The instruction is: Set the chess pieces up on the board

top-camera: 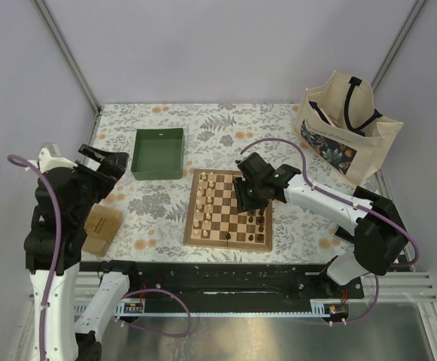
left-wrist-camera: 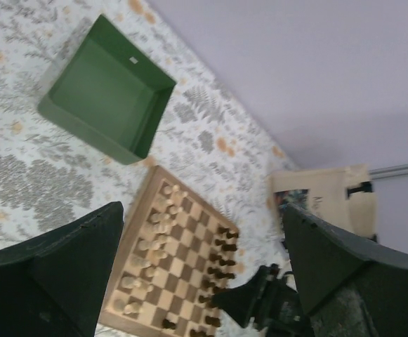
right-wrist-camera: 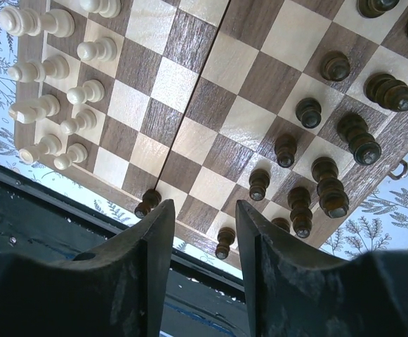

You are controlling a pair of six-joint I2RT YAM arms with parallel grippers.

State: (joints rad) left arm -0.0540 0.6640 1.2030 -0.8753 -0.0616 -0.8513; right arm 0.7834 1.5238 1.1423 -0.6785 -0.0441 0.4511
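Two claws. Right claw (right-wrist-camera: 204, 214): narrow gap between black fingers, nothing gripped, hanging over the board (right-wrist-camera: 211, 105), toward its dark side. Left claw (left-wrist-camera: 202, 210): spread wide, empty, raised above the counter (top-camera: 203, 120), well apart from the board on its left.

One board, flat at the counter's middle: wooden, light and dark checks, tan border, fold seam down the centre. Pale pieces (right-wrist-camera: 84, 91) in two files along one side, nine counted from the right wrist, more cut off by the frame. Dark pieces (right-wrist-camera: 307, 111) along the opposite side, roughly thirteen, several overlapping and hard to separate. Two of them apart from the rest, at the board edge nearest the black rail, just beside the fingertips. Turned wood, rounded heads, slight gloss.

One green tray (top-camera: 158, 154), square and walled, beyond the board's left corner. One cream tote bag (top-camera: 346, 128) with a floral panel, far right. One small cardboard box (top-camera: 101, 229) by the left arm, partly hidden. Floral-print cloth over the counter.
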